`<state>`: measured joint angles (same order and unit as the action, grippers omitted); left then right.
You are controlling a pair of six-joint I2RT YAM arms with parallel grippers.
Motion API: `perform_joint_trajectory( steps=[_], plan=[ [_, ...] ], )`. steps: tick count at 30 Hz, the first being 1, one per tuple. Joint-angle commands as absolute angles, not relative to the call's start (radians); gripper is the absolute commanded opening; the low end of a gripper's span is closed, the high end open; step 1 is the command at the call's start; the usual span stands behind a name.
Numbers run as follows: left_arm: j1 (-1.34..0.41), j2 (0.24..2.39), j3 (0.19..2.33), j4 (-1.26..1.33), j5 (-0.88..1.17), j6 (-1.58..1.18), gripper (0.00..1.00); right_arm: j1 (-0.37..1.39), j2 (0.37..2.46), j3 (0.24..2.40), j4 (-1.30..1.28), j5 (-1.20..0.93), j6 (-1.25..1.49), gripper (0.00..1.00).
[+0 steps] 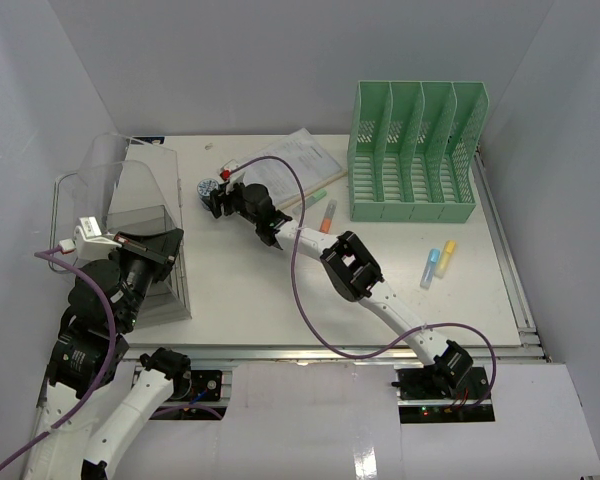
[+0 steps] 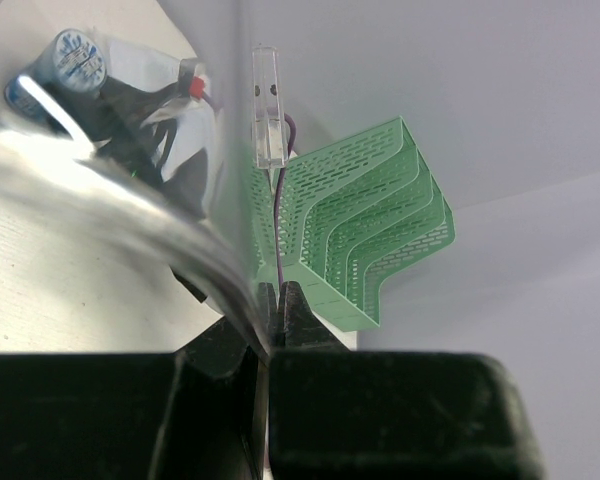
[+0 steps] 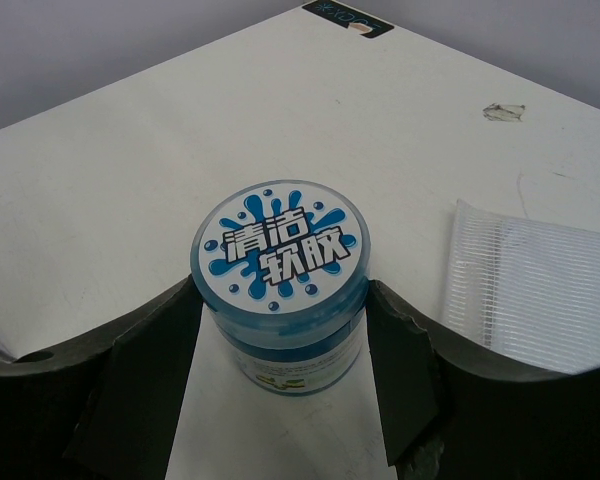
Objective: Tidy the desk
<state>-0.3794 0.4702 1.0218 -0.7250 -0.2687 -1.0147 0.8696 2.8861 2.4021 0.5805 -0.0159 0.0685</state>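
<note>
The white desk [image 1: 250, 290] carries a small blue jar [image 1: 208, 187] with a blue-and-white splash label [image 3: 280, 245], standing upright at the back left. My right gripper [image 1: 216, 198] reaches around it, and in the right wrist view its fingers [image 3: 150, 370] press on both sides of the jar. My left gripper [image 1: 152, 246] is at the clear plastic bin [image 1: 130, 215] on the left. It is shut, its fingertips [image 2: 295, 305] pinched together on the bin's clear edge [image 2: 235, 290].
A mint-green slotted file rack [image 1: 412, 150] stands at the back right. Papers in a clear sleeve [image 1: 302, 160] lie beside the jar. Green [image 1: 318, 196] and orange [image 1: 328, 215] markers lie mid-desk. Blue [image 1: 430, 268] and yellow [image 1: 446, 258] ones lie to the right.
</note>
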Motion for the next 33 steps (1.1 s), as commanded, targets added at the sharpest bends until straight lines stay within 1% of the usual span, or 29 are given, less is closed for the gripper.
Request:
perform_joint_trajectory(
  steps=[1, 7, 10, 12, 13, 14, 16, 18, 20, 26, 30, 33],
  plan=[
    [-0.387, 0.491, 1.029, -0.698, -0.192, -1.020, 0.00, 0.865, 2.777, 2.336, 0.632, -0.069, 0.043, 0.47],
    [-0.387, 0.479, 1.029, -0.708, -0.194, -1.018, 0.00, 0.863, 2.629, 2.210, 0.527, -0.125, 0.060, 0.39],
    [-0.387, 0.469, 1.026, -0.719, -0.196, -1.017, 0.00, 0.862, 2.520, 2.069, 0.472, -0.160, 0.076, 0.40],
    [-0.387, 0.464, 1.026, -0.721, -0.196, -1.017, 0.00, 0.863, 2.459, 1.996, 0.435, -0.191, 0.075, 0.44],
    [-0.387, 0.462, 1.025, -0.721, -0.194, -1.017, 0.00, 0.863, 2.442, 1.951, 0.417, -0.205, 0.064, 0.48],
    [-0.388, 0.459, 1.024, -0.721, -0.191, -1.018, 0.00, 0.862, 2.429, 1.909, 0.404, -0.217, 0.049, 0.54],
    [-0.387, 0.453, 1.021, -0.722, -0.188, -1.021, 0.00, 0.863, 2.395, 1.860, 0.389, -0.231, 0.023, 0.70],
    [-0.387, 0.447, 1.018, -0.724, -0.182, -1.024, 0.00, 0.861, 2.381, 1.834, 0.376, -0.244, 0.002, 0.81],
    [-0.387, 0.437, 1.017, -0.728, -0.180, -1.030, 0.00, 0.862, 2.380, 1.828, 0.364, -0.255, -0.021, 0.85],
    [-0.387, 0.427, 1.022, -0.742, -0.183, -1.037, 0.00, 0.864, 2.388, 1.835, 0.349, -0.272, -0.041, 0.87],
    [-0.387, 0.426, 1.017, -0.742, -0.181, -1.042, 0.00, 0.864, 2.410, 1.852, 0.347, -0.272, -0.061, 0.95],
    [-0.387, 0.432, 1.020, -0.743, -0.181, -1.041, 0.00, 0.867, 2.460, 1.918, 0.348, -0.248, -0.078, 0.98]
  ],
)
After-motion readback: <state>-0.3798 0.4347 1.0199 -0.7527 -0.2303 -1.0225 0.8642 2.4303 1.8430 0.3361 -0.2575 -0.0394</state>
